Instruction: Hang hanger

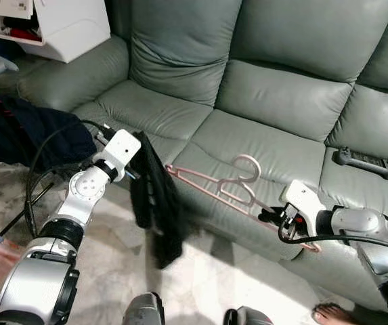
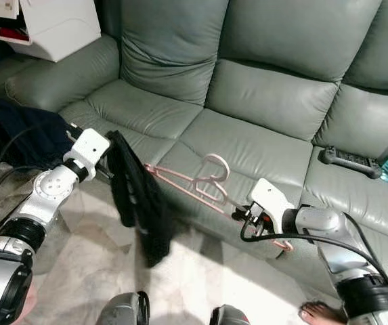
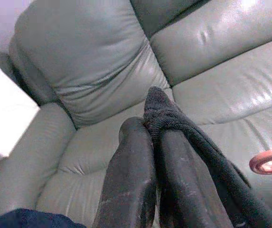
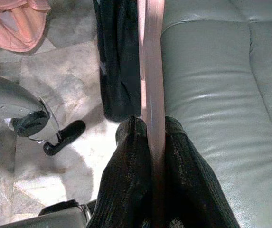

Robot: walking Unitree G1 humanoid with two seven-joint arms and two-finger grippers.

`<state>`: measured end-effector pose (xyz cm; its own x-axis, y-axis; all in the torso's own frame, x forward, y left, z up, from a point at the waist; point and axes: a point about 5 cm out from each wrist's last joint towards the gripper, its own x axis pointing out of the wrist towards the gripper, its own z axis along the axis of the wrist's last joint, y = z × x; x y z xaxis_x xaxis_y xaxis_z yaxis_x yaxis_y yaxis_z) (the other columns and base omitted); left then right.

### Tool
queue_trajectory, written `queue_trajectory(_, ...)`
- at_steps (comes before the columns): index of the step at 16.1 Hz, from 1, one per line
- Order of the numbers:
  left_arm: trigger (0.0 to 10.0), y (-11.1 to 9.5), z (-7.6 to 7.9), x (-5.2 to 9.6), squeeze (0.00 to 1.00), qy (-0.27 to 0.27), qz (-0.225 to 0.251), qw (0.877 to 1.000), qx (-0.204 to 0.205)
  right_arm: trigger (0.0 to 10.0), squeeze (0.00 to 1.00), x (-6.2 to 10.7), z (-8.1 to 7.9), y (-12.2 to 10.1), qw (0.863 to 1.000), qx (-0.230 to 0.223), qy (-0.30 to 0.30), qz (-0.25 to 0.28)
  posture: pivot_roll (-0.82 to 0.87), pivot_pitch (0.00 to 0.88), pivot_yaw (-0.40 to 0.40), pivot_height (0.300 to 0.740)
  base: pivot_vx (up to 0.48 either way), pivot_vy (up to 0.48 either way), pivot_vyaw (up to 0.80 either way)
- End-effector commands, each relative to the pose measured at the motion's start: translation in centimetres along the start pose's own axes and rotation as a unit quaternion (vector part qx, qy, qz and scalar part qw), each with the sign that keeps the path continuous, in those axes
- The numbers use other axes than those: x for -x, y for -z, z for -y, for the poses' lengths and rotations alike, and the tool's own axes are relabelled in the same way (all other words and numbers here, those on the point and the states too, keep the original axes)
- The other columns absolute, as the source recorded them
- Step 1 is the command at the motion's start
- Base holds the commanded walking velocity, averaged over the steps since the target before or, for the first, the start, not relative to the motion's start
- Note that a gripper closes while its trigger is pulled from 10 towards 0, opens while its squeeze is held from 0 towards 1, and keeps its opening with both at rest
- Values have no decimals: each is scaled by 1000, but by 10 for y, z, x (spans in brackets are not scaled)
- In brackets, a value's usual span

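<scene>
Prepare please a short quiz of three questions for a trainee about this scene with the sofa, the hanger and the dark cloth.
1. True or false: the pink hanger lies flat on the floor.
2. Which gripper holds the black garment? A. left B. right
3. Fill in: the remote control rests on the ____.

Key
1. False: the right gripper holds it by one end, in front of the sofa.
2. A: the left gripper pinches it.
3. sofa
</scene>
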<state>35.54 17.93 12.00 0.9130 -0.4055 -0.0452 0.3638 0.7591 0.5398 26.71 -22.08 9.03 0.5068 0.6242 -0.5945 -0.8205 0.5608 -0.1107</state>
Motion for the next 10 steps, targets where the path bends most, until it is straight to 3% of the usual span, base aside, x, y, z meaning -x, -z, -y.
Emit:
queue_trajectory(1, 10000, -12, -9, -1, 0, -8, 37, 999, -5, 10000, 0, 1, 4, -3, 1000, 2, 11, 7, -54, 70, 38, 740, 0, 0, 0)
queue_trajectory(6, 10000, -40, 2, -8, 0, 22, 109, 994, -2, 10000, 0, -3, 4, 3, 999, -29, 16, 16, -48, 70, 37, 740, 0, 0, 0)
queue_trajectory(10, 10000, -40, 6, -8, 0, 29, 104, 994, -10, 10000, 0, -1, 2, -8, 999, -20, 3, 37, -52, 70, 41, 740, 0, 0, 0)
